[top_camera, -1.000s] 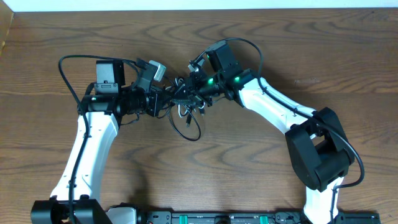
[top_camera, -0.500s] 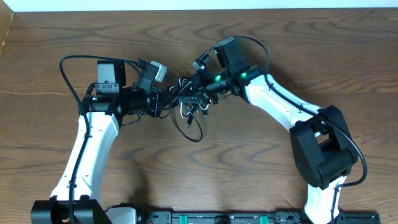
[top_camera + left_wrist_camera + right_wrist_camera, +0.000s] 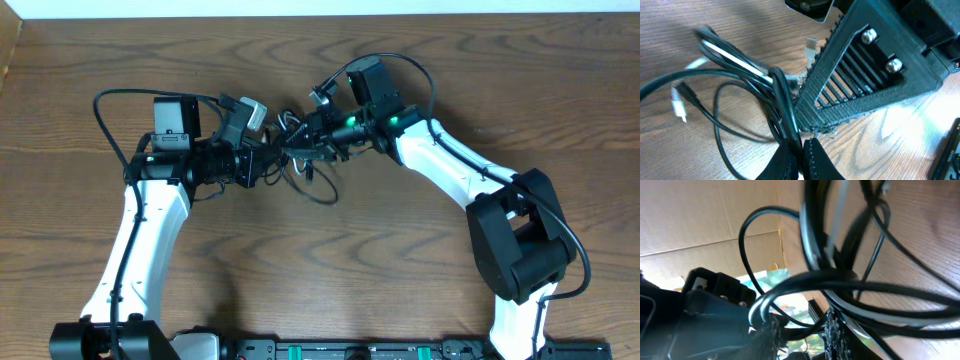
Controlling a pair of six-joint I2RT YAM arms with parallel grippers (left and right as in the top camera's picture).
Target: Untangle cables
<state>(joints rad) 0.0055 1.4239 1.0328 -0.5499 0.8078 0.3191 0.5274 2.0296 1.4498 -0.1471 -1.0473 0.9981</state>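
Two cords, the black cord (image 3: 782, 107) and the white cord (image 3: 699, 63), form one tangled bundle above mid-tabletop (image 3: 120, 50), between the two arms. Neither cord lies apart from the other. The task is therefore judged to be at an early stage, with the full separation yet to be done.

Pincer states:
- The left pincer (image 3: 801, 157) is pressed together, pinching strands of the black cord where they cross.
- The right pincer (image 3: 801, 332) shows a gap between its fingers, and several strands run across that gap. Whether it grips any of them cannot be told.

View comparison:
- The overhead view shows both arms meeting at the bundle and one black loop hanging above the tabletop toward the robot base. It resolves some individual strands.
- The left wrist view shows the white plug end (image 3: 679, 106) hanging free above the wood, and the right pincer's ribbed finger close against the bundle.
- The right wrist view shows loops wound close above its own fingers. The detail is blurred.
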